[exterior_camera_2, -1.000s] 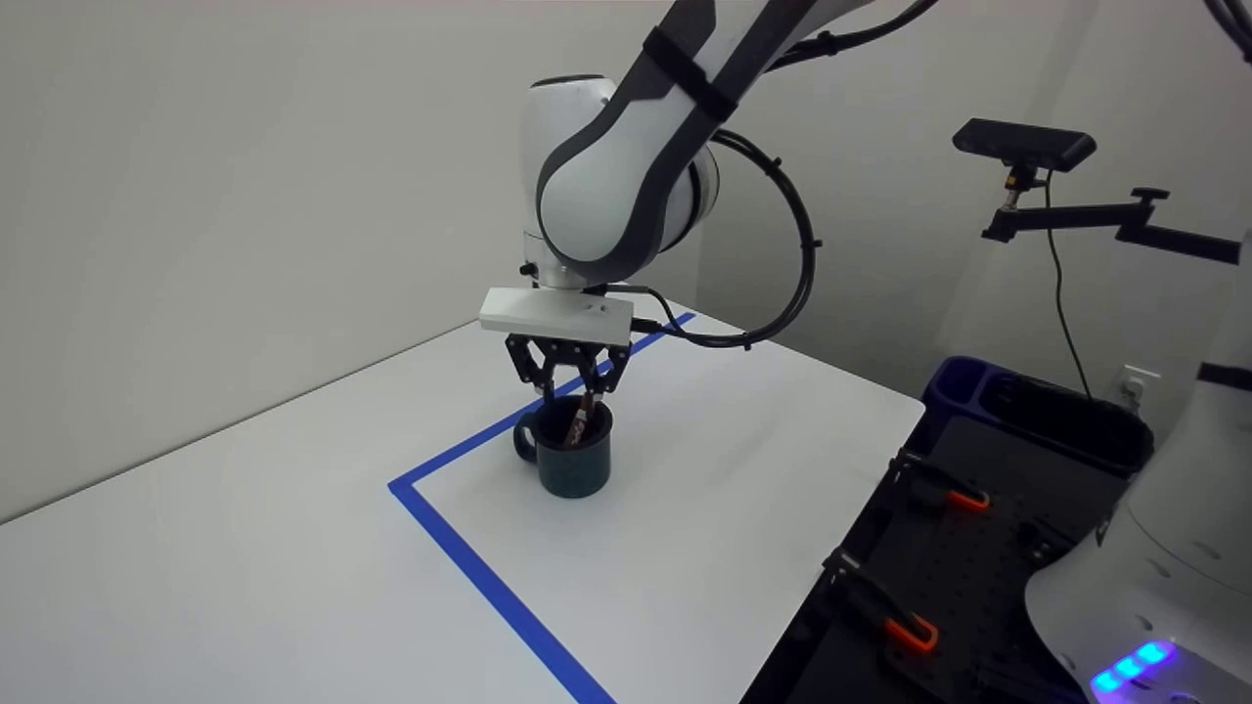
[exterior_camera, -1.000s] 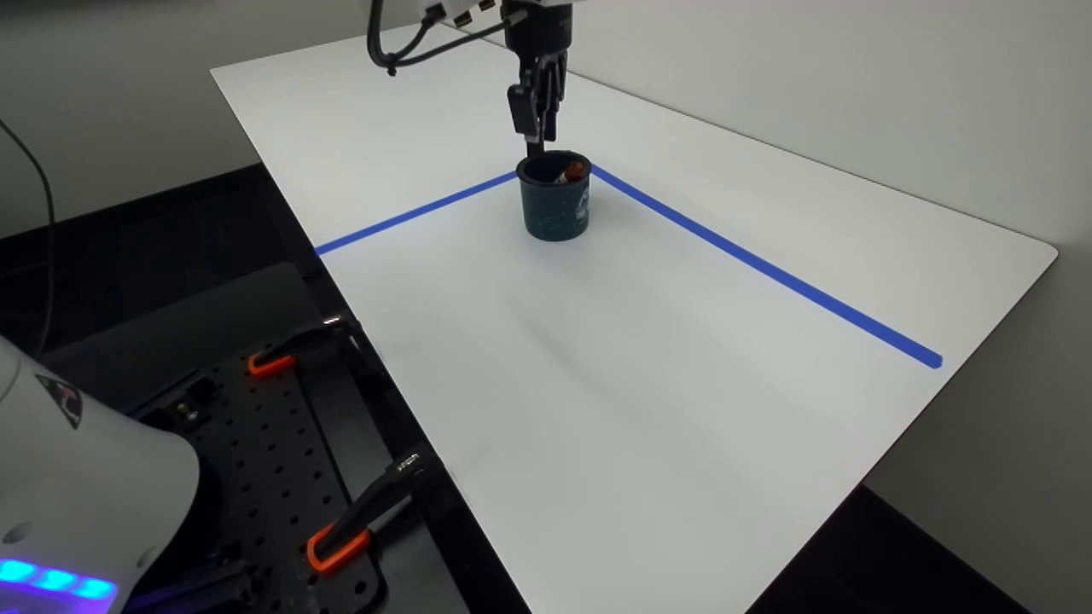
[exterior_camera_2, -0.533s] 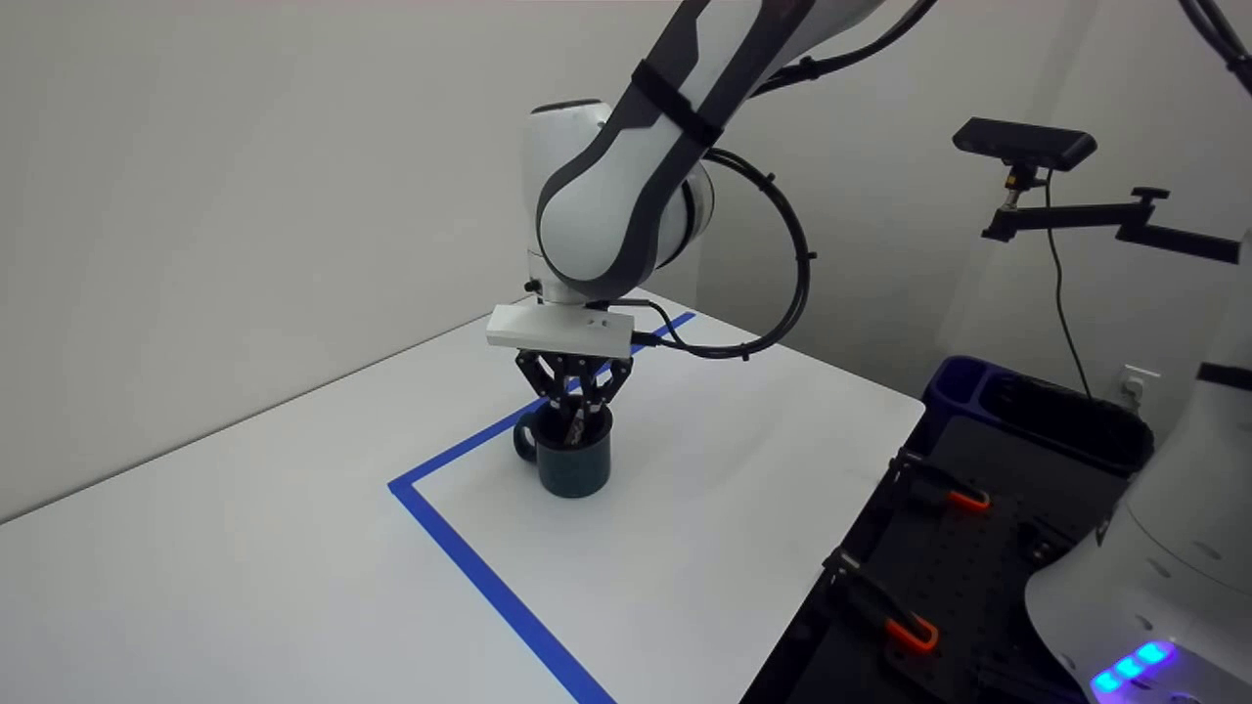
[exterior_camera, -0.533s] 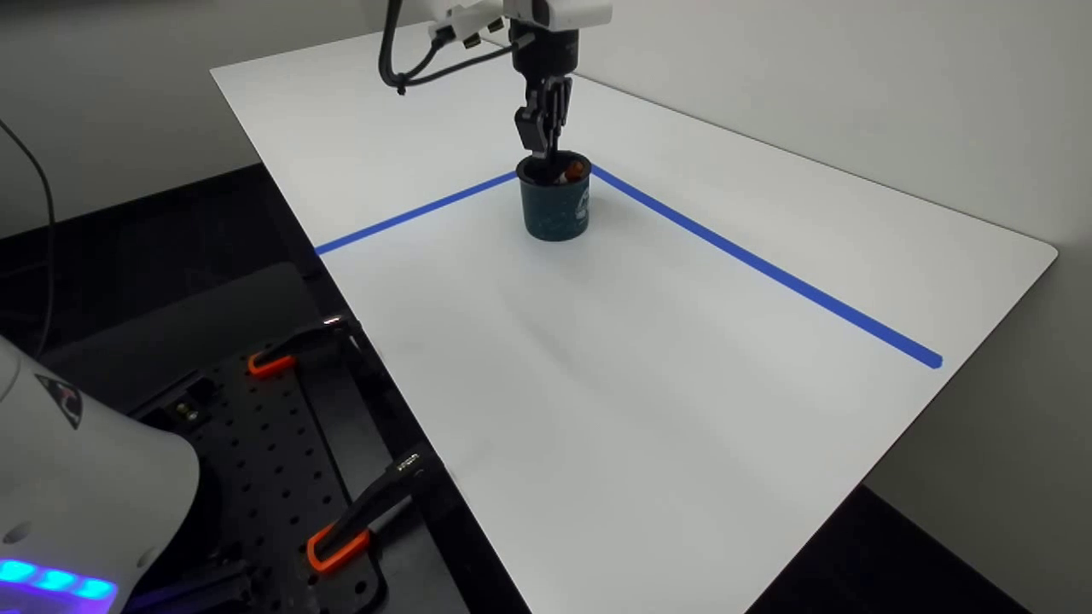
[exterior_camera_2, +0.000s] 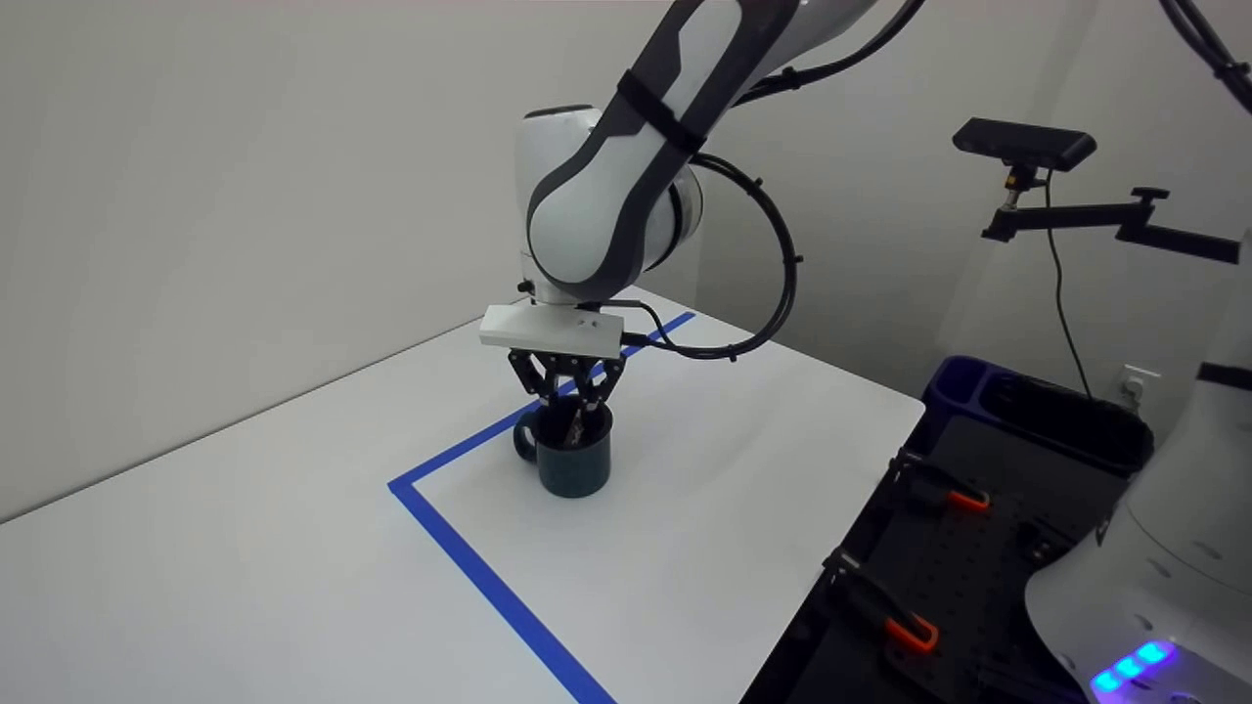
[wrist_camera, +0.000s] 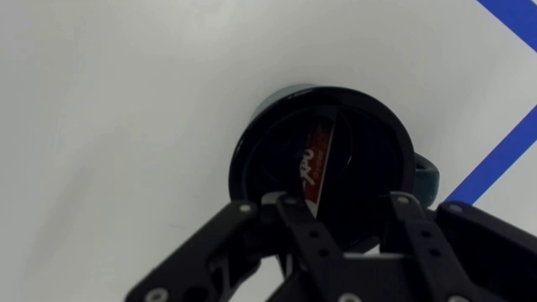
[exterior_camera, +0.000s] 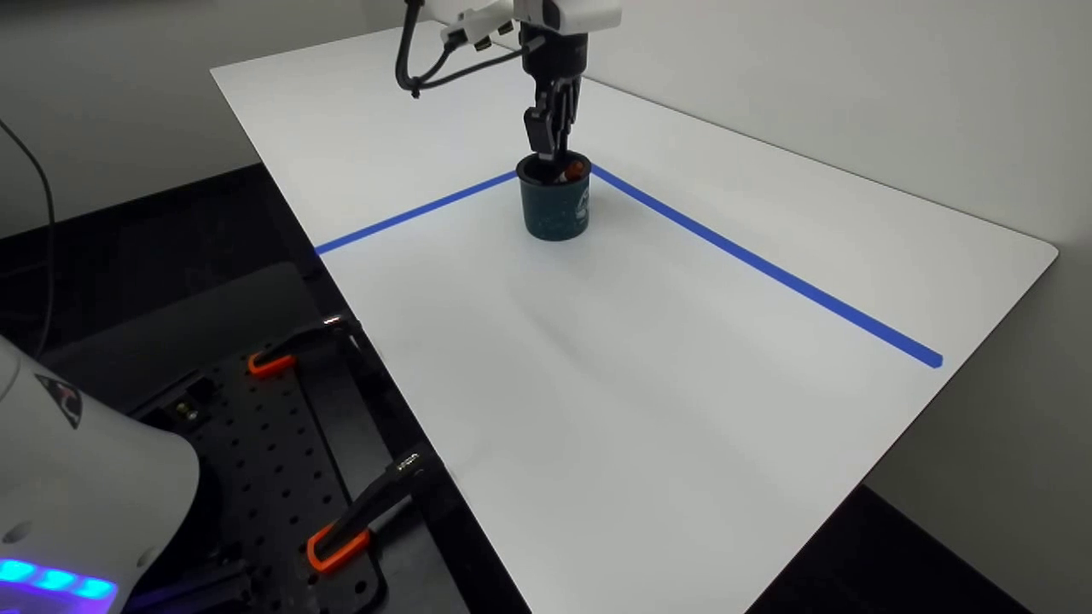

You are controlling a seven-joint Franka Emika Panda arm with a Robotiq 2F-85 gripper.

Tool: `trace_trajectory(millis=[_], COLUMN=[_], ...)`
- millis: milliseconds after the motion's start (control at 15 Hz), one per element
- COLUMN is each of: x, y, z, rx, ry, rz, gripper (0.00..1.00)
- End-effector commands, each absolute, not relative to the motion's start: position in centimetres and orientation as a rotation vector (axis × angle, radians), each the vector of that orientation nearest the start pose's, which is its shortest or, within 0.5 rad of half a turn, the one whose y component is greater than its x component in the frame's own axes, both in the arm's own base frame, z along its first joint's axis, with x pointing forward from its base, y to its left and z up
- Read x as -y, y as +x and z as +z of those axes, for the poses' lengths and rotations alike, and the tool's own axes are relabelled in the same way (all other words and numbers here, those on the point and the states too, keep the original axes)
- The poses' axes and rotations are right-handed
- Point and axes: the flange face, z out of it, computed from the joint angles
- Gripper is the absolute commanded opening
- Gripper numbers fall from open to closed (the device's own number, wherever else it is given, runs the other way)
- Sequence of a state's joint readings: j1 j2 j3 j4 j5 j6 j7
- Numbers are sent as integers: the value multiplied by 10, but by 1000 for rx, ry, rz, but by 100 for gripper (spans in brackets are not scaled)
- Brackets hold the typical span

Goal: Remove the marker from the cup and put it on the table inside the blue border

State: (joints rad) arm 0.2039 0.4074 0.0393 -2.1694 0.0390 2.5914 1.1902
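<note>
The gripper (exterior_camera_2: 570, 400), spread apart, is set lower than a second ago and dipped into the cup (exterior_camera_2: 574, 471), where the marker (wrist_camera: 315, 165) is seen tilted and unpinched, so that a grasp is judged near, with placement inside the blue border (exterior_camera: 768, 267) pending.

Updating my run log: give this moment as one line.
marker: leaning in cup; cup: upright, inside border; end effector: open, at cup mouth; marker contact: unclear; placement: not yet done
</note>
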Motion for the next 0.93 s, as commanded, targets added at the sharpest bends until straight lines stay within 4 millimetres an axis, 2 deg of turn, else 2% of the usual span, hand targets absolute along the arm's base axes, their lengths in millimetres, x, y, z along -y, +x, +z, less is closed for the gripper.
trace_trajectory(millis=[0,67,133,267,400,533,600,667,733,800,867], x=[-139,-138,-138,-138,-137,-137,-136,-136,-135,-134,-134], y=[554,554,554,554,555,555,556,556,556,556,557], z=[203,201,199,196,194,191,190,189,188,187,186], rx=[-1487,-1489,-1492,-1502,-1510,-1515,-1516,-1517,-1520,-1522,-1524], ry=[-2728,-2729,-2727,-2720,-2719,-2721,-2723,-2724,-2725,-2725,-2725], rz=[29,35,40,55,62,64,65,66,69,70,72], gripper=[19,19,25,49,55,57,48,46,40,44,42])
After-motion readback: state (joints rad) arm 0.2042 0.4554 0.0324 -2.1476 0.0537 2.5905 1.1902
